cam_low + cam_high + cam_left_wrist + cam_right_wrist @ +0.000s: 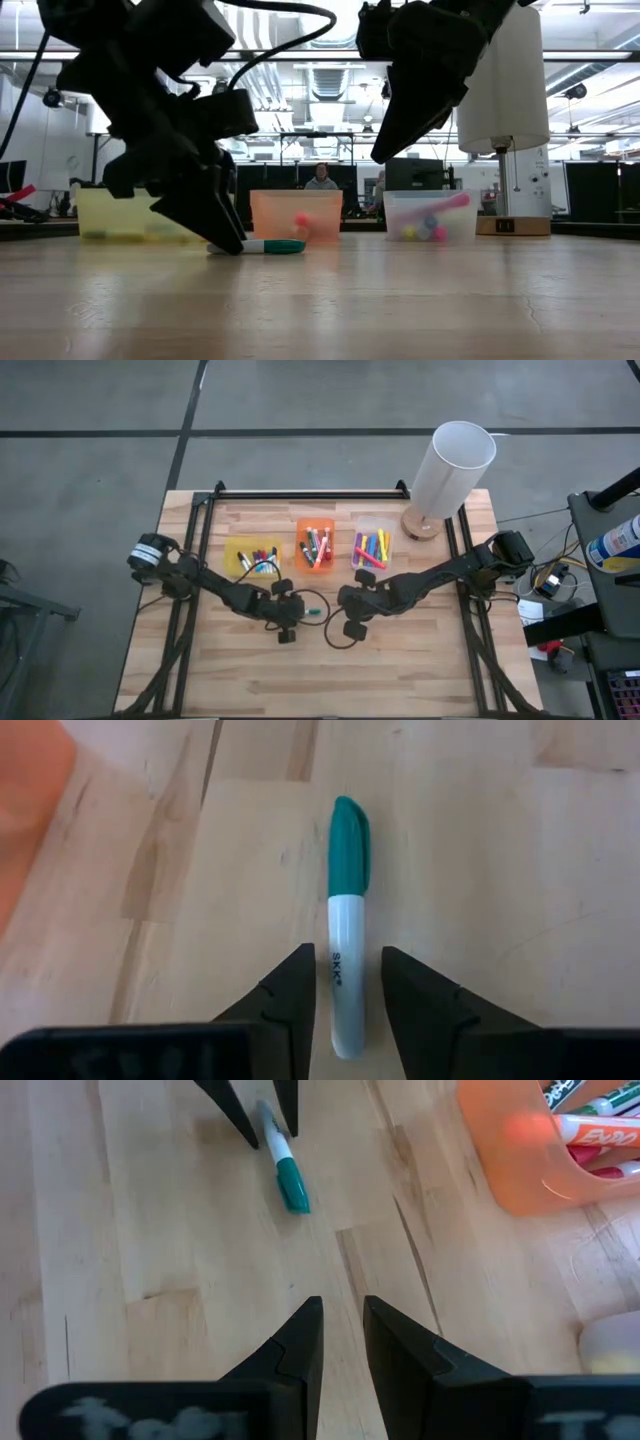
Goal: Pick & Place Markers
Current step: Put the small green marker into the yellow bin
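Note:
A white-barrelled marker with a green cap (347, 920) lies flat on the wooden table (400, 660), in front of the orange bin. My left gripper (350, 995) is open and low over the marker's barrel end. One finger stands on each side of the barrel, with a gap showing on at least one side. The right wrist view shows the same marker (285, 1165) between those fingers. My right gripper (342, 1340) hangs above the table just right of the marker, slightly open, with nothing between its fingers. Other markers lie in the three bins.
A yellow bin (253, 555), an orange bin (315, 543) and a clear bin (372, 547) stand in a row at the table's far side, each holding markers. A tall white cylinder on a wooden base (450, 470) stands at the far right. Bare wood lies toward the near edge.

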{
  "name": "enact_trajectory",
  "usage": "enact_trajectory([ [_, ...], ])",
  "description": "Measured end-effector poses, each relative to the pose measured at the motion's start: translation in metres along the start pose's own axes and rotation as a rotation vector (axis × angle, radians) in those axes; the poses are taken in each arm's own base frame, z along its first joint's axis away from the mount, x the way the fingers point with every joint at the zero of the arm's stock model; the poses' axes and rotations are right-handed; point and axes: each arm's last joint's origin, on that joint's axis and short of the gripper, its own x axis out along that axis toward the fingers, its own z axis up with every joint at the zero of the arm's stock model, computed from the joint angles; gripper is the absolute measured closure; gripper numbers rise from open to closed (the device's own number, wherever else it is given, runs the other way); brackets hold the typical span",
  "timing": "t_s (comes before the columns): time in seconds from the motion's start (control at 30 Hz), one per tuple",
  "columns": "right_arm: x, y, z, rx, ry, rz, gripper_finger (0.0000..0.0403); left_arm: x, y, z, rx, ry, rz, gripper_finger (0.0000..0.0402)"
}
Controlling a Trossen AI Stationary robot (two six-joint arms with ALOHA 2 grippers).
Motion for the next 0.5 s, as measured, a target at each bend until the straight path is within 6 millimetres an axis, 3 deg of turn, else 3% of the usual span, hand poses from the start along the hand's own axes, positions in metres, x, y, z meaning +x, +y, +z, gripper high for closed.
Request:
enact_trajectory([
  [0.23,0.0,0.0003,0.0006,-0.001,-0.006,0.003,0.0335,0.0082,0.0008,-0.0036,-0.019,0.033,-0.014,0.0295],
  [0.5,0.0,0.0003,0.0006,-0.001,-0.006,0.003,0.0335,0.0038,0.0012,-0.0005,-0.023,0.022,-0.038,0.038],
])
